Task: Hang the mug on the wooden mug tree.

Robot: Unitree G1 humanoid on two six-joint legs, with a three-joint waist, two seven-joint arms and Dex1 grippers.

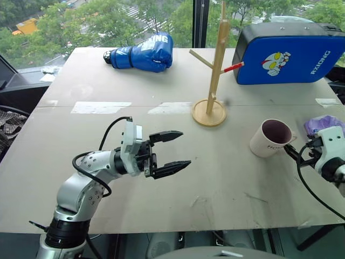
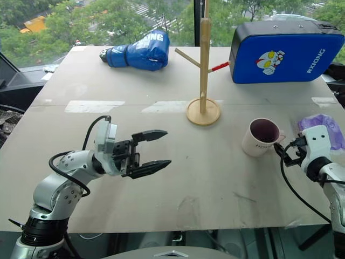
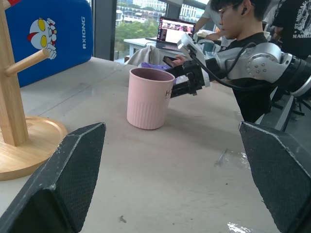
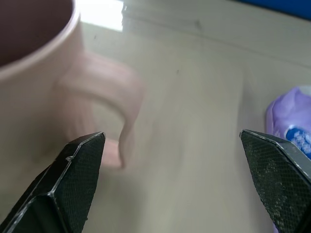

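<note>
mug [image 1: 269, 138] stands upright at the bench's [image 1: 161, 178] four o'clock, handle facing the spread, empty right hand [image 2: 285, 152], which should straddle that handle squarely before clenching.

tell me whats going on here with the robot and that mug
The right gripper, fingers open, is right beside the handle of the mug, which stands upright on the table and is not held. The wooden mug tree stands farther back with no mug on it. The left gripper hovers open over the table, holding nothing.
</note>
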